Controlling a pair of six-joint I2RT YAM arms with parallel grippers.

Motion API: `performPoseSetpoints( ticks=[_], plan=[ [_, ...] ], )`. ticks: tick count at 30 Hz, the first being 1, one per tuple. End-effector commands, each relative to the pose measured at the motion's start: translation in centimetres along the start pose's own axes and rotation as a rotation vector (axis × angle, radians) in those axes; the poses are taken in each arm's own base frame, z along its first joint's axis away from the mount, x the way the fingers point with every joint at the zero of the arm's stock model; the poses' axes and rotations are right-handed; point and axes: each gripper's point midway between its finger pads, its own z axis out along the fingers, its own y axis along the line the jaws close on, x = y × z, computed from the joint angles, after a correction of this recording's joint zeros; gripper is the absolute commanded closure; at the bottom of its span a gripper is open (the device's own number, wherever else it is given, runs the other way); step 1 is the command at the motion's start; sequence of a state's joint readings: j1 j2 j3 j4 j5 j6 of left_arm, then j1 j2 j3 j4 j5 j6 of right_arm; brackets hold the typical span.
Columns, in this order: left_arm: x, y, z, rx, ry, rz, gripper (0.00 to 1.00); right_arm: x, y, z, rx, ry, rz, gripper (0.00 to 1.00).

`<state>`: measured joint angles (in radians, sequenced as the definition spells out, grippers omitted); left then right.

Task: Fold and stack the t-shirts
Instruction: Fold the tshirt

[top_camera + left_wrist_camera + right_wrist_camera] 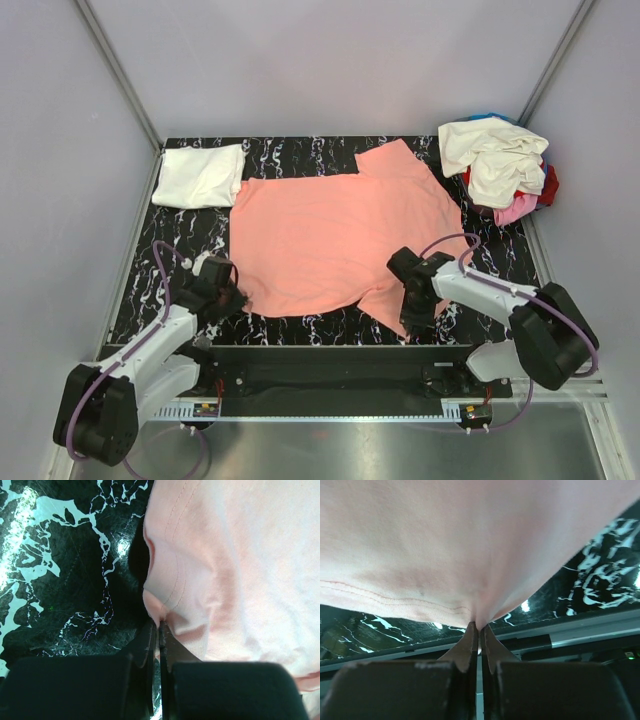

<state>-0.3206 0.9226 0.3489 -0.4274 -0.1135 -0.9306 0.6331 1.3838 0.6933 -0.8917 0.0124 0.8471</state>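
A salmon-pink t-shirt point(330, 235) lies spread over the middle of the black marbled table point(190, 235). My left gripper point(232, 296) is shut on its near left corner, the hem point(165, 600) pinched between the jaws point(160, 626). My right gripper point(413, 318) is shut on the shirt's near right edge, where the stitched fabric point(470, 570) bunches into the closed jaws point(479, 626). A folded white t-shirt point(200, 175) rests at the back left. A heap of unfolded t-shirts point(500, 165), cream on top with red, pink and blue beneath, sits at the back right.
Grey walls close in the table on three sides. A metal rail point(590, 630) runs along the table's near edge below the right gripper. Bare marbled surface point(60, 565) lies left of the left gripper.
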Motion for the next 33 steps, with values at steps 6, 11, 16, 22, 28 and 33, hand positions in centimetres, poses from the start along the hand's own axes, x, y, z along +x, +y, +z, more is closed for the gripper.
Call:
performPoseSetpoints(
  ticks=[6, 11, 16, 22, 28, 33],
  plan=[
    [0.7, 0.3, -2.3, 0.059, -0.002, 0.004, 1.0, -2.3, -1.2, -7.4, -0.077, -0.247, 0.192, 1.0],
    [1.7, -1.3, -3.2, 0.143, 0.047, -0.012, 1.0, -2.2, -3.6, -11.4, -0.145, -0.371, 0.319, 1.0],
    [1.6, -3.1, -5.9, 0.209, 0.073, -0.026, 1.0, -1.1, -5.8, -12.6, -0.169, -0.407, 0.38, 1.0],
    [0.8, -2.5, -9.8, 0.21, 0.036, -0.031, 1.0, -1.0, -8.5, -15.4, -0.234, -0.522, 0.483, 1.0],
    [0.4, -2.6, -11.5, 0.227, 0.023, -0.022, 1.0, -2.0, -7.8, -17.3, -0.264, -0.571, 0.45, 1.0],
    [-1.3, -2.8, -12.2, 0.199, -0.032, 0.002, 1.0, -4.3, -6.4, -19.1, -0.254, -0.635, 0.401, 1.0]
  ],
)
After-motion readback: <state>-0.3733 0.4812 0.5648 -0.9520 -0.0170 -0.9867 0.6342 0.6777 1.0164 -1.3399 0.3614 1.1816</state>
